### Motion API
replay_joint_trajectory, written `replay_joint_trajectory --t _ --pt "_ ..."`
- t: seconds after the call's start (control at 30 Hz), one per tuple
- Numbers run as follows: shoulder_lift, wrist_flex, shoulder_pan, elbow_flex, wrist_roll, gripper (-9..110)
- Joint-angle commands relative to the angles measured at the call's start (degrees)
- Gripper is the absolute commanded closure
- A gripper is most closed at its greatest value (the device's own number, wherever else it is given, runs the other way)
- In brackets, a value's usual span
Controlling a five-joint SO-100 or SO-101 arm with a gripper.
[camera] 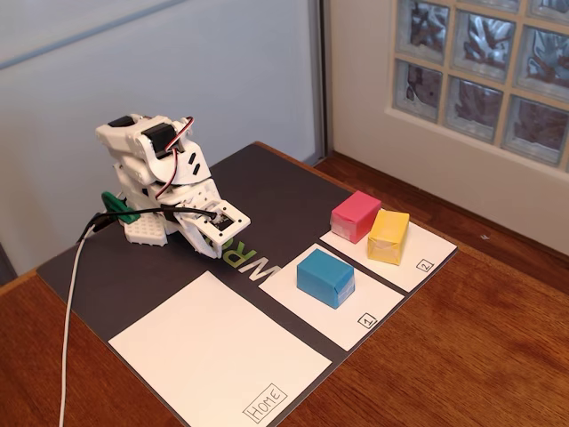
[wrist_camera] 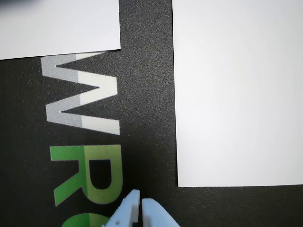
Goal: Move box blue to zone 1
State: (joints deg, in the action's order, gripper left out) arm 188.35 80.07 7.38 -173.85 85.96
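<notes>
In the fixed view the blue box (camera: 325,277) rests on the white sheet marked 1 (camera: 369,319), right of centre on the dark mat. The white arm is folded at the mat's back left, and its gripper (camera: 216,245) hangs low over the mat, well left of the blue box. The wrist view looks straight down at the mat's lettering, and the gripper (wrist_camera: 141,201) enters from the bottom edge with its pale fingertips (wrist_camera: 130,205) pressed together and nothing between them. The blue box is almost out of the wrist view.
A pink box (camera: 356,215) and a yellow box (camera: 388,236) sit side by side on the sheet marked 2 (camera: 424,264). A large white sheet labelled HOME (camera: 222,356) lies at the mat's front. A white cable (camera: 69,320) runs down the left. Wooden table surrounds the mat.
</notes>
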Motion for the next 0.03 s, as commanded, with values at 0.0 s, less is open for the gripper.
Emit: replay_joint_trajectory --t 0.0 --pt "2.9 3.4 0.1 -0.2 0.3 102"
